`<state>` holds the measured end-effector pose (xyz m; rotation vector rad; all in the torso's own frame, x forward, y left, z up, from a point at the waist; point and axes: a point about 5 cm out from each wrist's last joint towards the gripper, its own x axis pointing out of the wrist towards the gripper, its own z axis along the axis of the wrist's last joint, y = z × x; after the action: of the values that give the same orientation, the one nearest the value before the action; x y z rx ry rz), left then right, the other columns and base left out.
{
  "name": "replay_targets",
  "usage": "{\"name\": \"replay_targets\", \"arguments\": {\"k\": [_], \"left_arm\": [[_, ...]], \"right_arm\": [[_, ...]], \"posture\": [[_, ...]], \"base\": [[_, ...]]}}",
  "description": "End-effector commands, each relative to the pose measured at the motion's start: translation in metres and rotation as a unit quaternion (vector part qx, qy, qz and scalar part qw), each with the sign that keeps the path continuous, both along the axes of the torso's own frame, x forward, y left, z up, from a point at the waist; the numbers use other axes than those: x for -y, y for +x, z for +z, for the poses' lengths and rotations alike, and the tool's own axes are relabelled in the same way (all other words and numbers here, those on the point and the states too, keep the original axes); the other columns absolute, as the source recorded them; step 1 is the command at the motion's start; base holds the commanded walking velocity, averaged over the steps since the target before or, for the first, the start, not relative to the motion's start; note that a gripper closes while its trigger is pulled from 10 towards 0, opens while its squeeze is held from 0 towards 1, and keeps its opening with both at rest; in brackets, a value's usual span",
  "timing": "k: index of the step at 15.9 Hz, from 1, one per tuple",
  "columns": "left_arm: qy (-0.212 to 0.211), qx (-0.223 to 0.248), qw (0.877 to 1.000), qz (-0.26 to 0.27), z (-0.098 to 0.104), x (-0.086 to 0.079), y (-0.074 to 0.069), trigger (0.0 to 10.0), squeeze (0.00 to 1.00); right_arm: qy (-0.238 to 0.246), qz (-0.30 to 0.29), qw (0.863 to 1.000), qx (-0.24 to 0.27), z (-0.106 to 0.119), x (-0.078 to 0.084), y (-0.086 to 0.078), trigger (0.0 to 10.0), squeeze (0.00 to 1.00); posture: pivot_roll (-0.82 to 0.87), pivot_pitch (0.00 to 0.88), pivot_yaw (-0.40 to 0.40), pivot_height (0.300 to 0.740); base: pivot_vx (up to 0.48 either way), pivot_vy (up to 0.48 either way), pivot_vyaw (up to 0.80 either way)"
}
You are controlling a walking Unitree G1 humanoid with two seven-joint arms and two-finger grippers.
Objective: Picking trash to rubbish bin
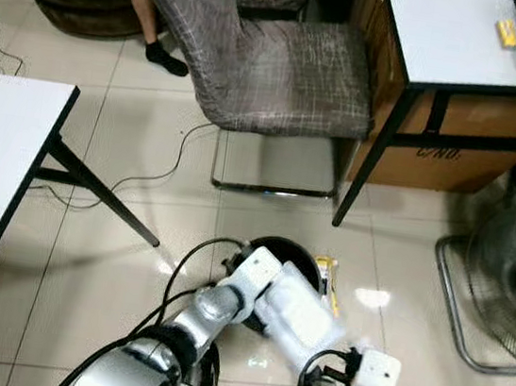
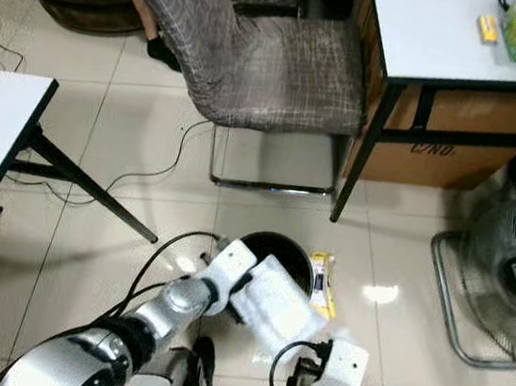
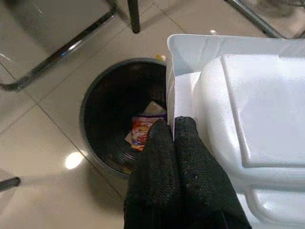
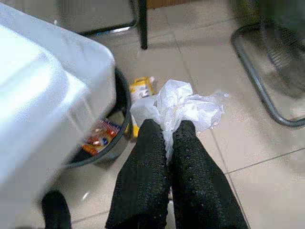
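Right gripper (image 4: 167,131) jaws pinching tissue (image 4: 183,107); left gripper's (image 3: 172,129) pinching foam box (image 3: 248,114), half-hiding bin (image 3: 90,109).

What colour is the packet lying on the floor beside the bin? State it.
Yellow: the packet beside the bin, clearest in the right eye view.

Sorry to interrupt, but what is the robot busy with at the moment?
It is clearing trash. The left gripper holds a white foam box by its edge over the black rubbish bin, which already contains wrappers. The right gripper pinches a crumpled white bag. A yellow wrapper lies on the floor beside the bin.
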<state>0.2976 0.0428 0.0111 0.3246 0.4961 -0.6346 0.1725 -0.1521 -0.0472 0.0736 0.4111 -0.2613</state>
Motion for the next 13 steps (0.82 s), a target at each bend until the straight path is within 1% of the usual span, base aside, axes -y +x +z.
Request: {"name": "replay_targets", "arguments": {"k": [1, 4, 5, 8, 9, 12, 13], "left_arm": [[0.007, -0.007, 1.0, 0.001, -0.003, 0.003, -0.003, 10.0, 0.0], [0.004, 0.014, 1.0, 0.022, 0.008, 0.007, 0.007, 10.0, 0.0], [0.015, 0.035, 0.999, 0.037, 0.015, 0.008, 0.014, 10.0, 0.0], [0.032, 0.053, 0.997, 0.055, 0.02, 0.005, 0.02, 10.0, 0.0], [0.034, 0.059, 0.995, 0.07, 0.023, 0.004, 0.022, 10.0, 0.0], [0.04, 0.075, 0.992, 0.092, 0.026, 0.001, 0.026, 10.0, 0.0], [0.037, 0.073, 0.992, 0.099, 0.027, 0.001, 0.026, 10.0, 0.0]], "right_arm": [[0.035, -0.023, 0.998, -0.04, -0.012, -0.022, -0.028, 10.0, 0.0], [0.027, -0.03, 0.999, -0.018, -0.002, -0.022, -0.026, 10.0, 0.0], [0.022, -0.034, 0.999, 0.0, 0.006, -0.022, -0.023, 10.0, 0.0], [0.019, -0.04, 0.999, 0.012, 0.014, -0.022, -0.02, 10.0, 0.0], [0.019, -0.041, 0.999, 0.013, 0.017, -0.022, -0.02, 10.0, 0.0], [0.016, -0.041, 0.999, 0.012, 0.02, -0.02, -0.02, 10.0, 0.0], [0.016, -0.042, 0.999, 0.015, 0.022, -0.019, -0.018, 10.0, 0.0]], "posture": [[-0.21, 0.306, 0.119, 0.74], [-0.25, 0.315, 0.127, 0.74], [-0.27, 0.322, 0.129, 0.74], [-0.28, 0.329, 0.129, 0.74], [-0.28, 0.332, 0.13, 0.74], [-0.28, 0.335, 0.127, 0.74], [-0.28, 0.335, 0.126, 0.74]], "base": [[0.0, 0.0, 0.0], [0.0, 0.0, 0.0], [0.0, 0.0, 0.0], [0.0, 0.0, 0.0], [0.0, 0.0, 0.0], [0.0, 0.0, 0.0], [0.0, 0.0, 0.0]]}}
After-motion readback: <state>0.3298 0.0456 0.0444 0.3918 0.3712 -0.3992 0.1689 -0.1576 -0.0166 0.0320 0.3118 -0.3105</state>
